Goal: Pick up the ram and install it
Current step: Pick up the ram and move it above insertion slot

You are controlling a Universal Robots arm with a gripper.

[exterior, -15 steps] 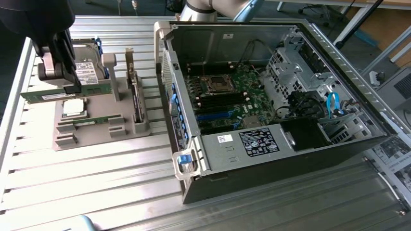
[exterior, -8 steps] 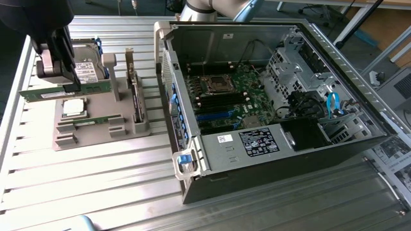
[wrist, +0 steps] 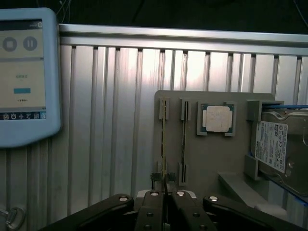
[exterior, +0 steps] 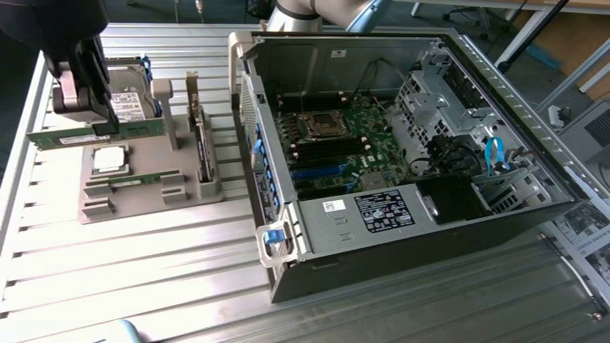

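Your black gripper (exterior: 98, 127) (wrist: 164, 204) pinches the long, thin green ram stick (exterior: 138, 129) (wrist: 163, 144). The stick is in the air above the flat grey plastic tray (exterior: 143, 153) (wrist: 211, 159).

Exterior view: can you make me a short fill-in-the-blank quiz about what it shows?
The black gripper is ____ on the long thin green ram stick.
The square silver processor chip lies on the ____ plastic holder.
The open black computer case stands to the exterior view's ____ of that holder.
Missing words: shut, grey, right.
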